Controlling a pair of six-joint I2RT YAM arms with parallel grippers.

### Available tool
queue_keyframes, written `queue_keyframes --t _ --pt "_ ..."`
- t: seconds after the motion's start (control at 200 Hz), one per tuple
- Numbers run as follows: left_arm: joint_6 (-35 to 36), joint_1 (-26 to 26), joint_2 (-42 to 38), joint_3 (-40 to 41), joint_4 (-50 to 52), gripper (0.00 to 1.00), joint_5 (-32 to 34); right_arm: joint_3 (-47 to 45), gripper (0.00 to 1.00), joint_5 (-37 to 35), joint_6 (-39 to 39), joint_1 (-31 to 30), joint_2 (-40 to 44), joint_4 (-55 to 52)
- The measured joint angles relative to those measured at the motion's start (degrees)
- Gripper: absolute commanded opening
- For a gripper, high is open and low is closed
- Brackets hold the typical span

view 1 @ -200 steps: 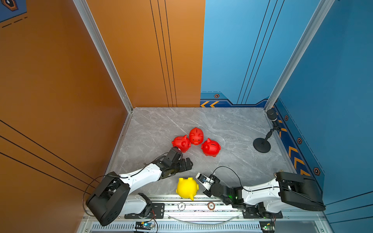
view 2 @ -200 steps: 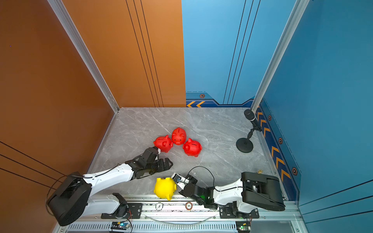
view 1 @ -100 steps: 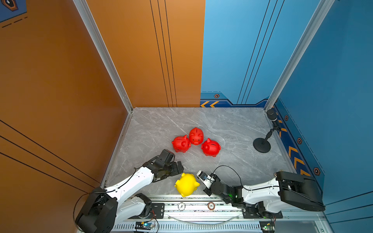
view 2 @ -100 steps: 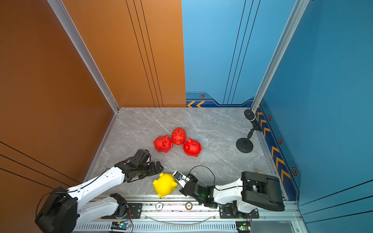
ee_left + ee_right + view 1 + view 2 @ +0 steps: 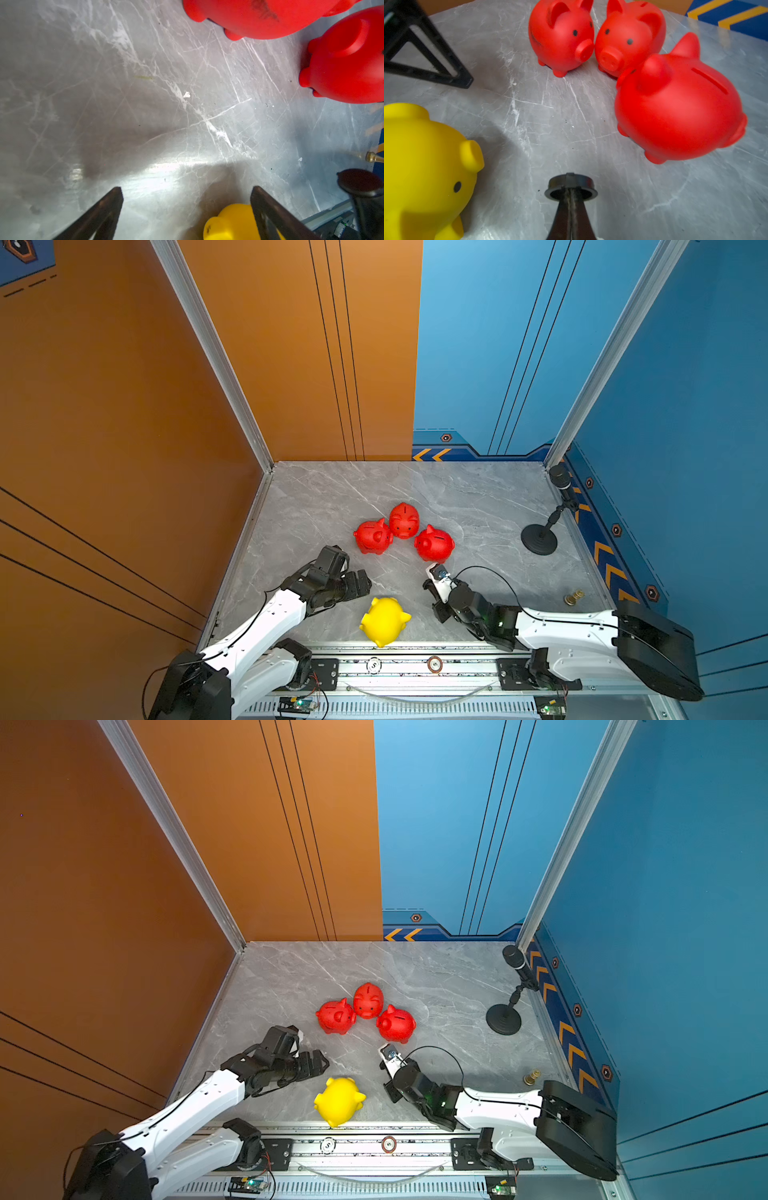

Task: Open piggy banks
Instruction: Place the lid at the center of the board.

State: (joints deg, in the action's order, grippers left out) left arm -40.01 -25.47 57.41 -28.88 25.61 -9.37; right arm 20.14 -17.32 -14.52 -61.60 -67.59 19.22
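Yellow bank (image 5: 228,223) in front and to the right of left end effector (image 5: 186,188)

Three piggy banks (image 5: 404,521) stand together in the middle of the tabletop (image 5: 332,497); the fourth piggy bank (image 5: 384,621) is near the front edge. Just behind it are the left end effector (image 5: 365,583), to its left, and the right end effector (image 5: 430,585), gripping a round plug (image 5: 570,185), to its right.
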Motion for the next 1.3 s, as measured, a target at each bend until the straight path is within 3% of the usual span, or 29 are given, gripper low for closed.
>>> queue_keyframes --t 0.255,0.606,0.776,0.956,1.097,1.297 --pt "1.0 0.0 -0.1 -1.2 1.6 0.98 -1.5 1.9 0.00 9.2 -4.9 13.0 8.3 -13.9" --pt "1.0 0.0 0.0 -5.4 6.1 0.98 -1.5 7.4 0.00 19.0 -7.0 28.5 6.4 -26.4" --pt "1.2 0.0 0.3 -5.7 7.2 0.98 -1.5 12.5 0.00 22.0 -6.5 35.7 -0.9 -29.2" --pt "2.0 0.0 0.7 -7.1 8.6 0.98 -1.5 20.2 0.00 21.9 -5.9 41.2 -13.9 -29.6" --pt "2.8 0.4 0.8 -7.4 8.8 0.98 -1.5 28.9 0.00 22.1 -5.9 42.8 -26.1 -29.5" --pt "3.2 0.4 1.4 -7.5 9.0 0.98 -1.5 40.3 0.00 21.3 -3.8 42.8 -37.1 -30.5"
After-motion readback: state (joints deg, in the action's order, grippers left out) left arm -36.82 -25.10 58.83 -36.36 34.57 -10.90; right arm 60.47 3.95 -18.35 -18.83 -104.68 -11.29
